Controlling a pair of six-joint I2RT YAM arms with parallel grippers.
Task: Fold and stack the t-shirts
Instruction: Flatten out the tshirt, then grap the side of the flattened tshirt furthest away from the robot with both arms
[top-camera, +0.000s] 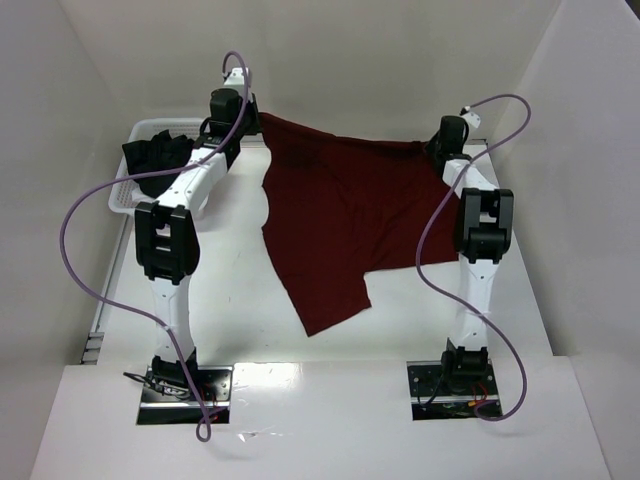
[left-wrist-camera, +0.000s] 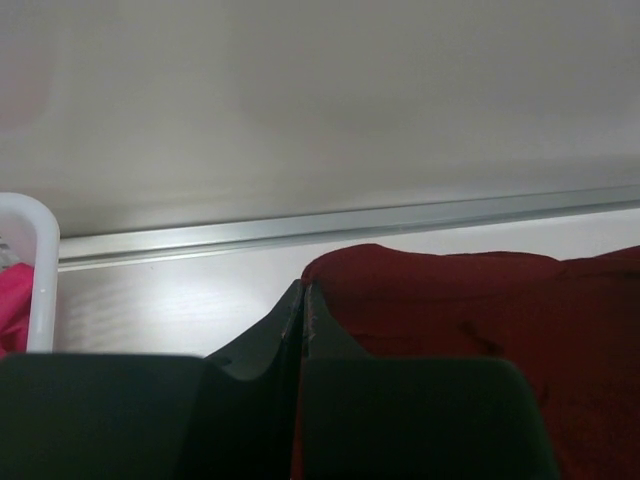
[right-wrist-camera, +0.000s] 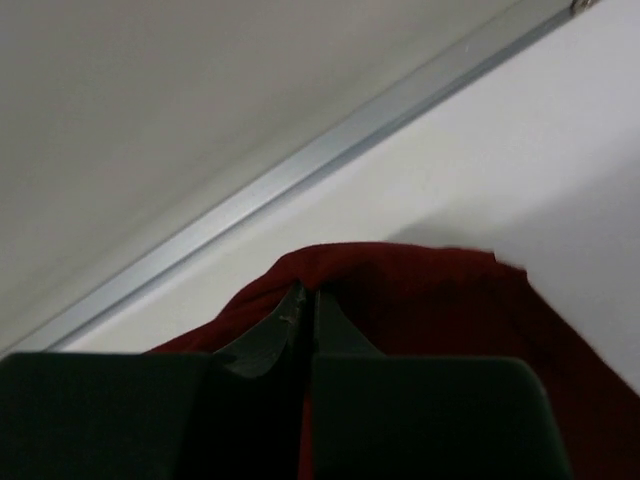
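The maroon t-shirt (top-camera: 345, 220) hangs stretched between my two grippers near the far edge of the table, its lower part trailing toward the front. My left gripper (top-camera: 248, 118) is shut on the shirt's far left corner; in the left wrist view (left-wrist-camera: 303, 290) cloth (left-wrist-camera: 480, 310) spreads to the right of the closed jaws. My right gripper (top-camera: 437, 147) is shut on the far right corner; in the right wrist view (right-wrist-camera: 306, 293) the cloth (right-wrist-camera: 420, 300) bunches over the closed jaws. A black t-shirt (top-camera: 155, 155) lies in the white basket (top-camera: 125, 195) at the far left.
The basket rim (left-wrist-camera: 35, 270) shows at the left of the left wrist view with pink cloth (left-wrist-camera: 12, 305) inside. A metal rail (left-wrist-camera: 350, 225) runs along the table's far edge under the back wall. White walls close in both sides.
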